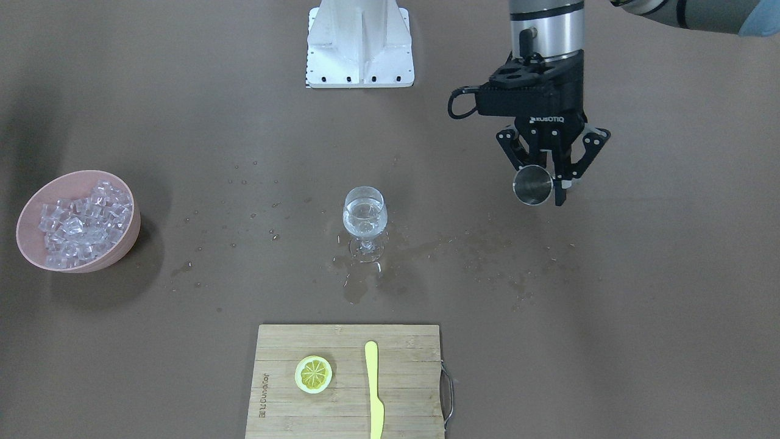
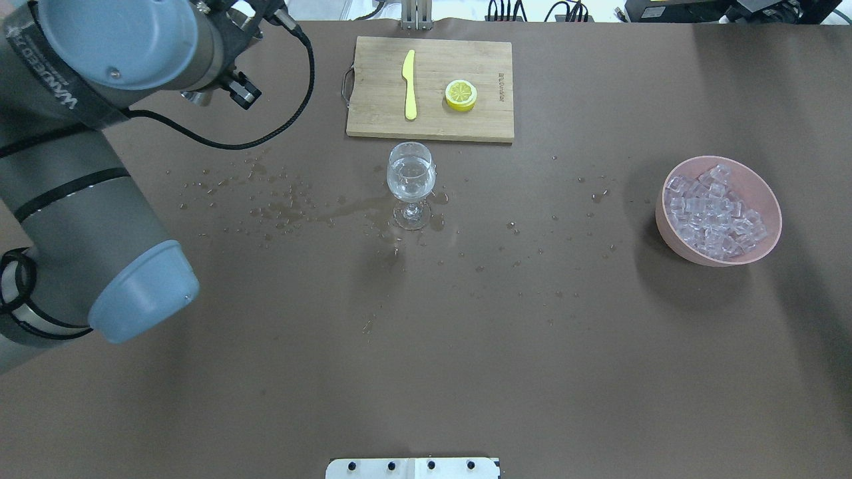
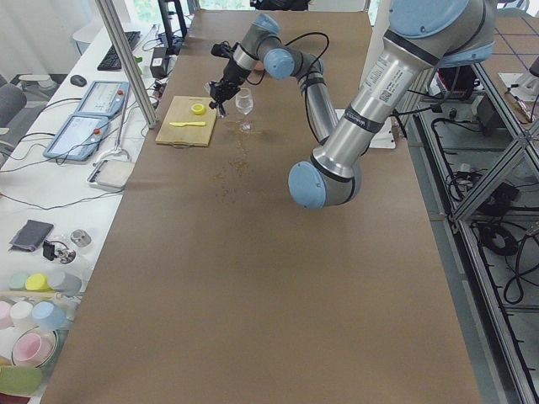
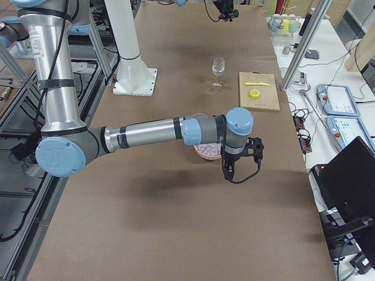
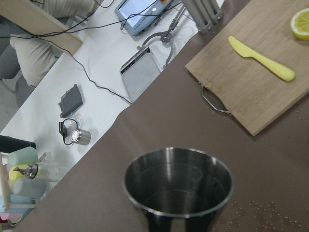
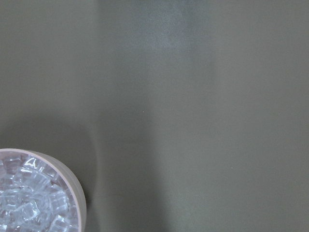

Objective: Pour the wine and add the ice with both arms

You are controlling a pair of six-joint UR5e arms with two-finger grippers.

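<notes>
Wine glass (image 1: 365, 210) stands centre frame in the front-facing view, clear stemmed glass. The wine (image 2: 411, 181) sits in its bowl, colourless and water-like.
Pink round bowl (image 1: 122, 247) at far left of that view, tilted look, heaped with ice (image 1: 82, 224): small glassy cubes.
Left tool (image 1: 544, 182), upper right of the front-facing view, is clamped on a steel cup (image 1: 530, 188). Cup is held up off the tabletop (image 1: 640, 305), well apart from the glass. The left wrist view shows bare polished metal inside it.
Right tool (image 4: 230, 170) shows only in the right-end view, just beside the bowl. Can't tell how wide it is.
Bamboo cutting board (image 1: 402, 366) at bottom centre, wire handle on one side. A lemon slice (image 1: 313, 374) and a yellow plastic knife (image 1: 373, 390) lie on it, apart.
Tabletop is matte brown, with a wet patch (image 1: 359, 286) at the glass foot and droplets scattered either side.
</notes>
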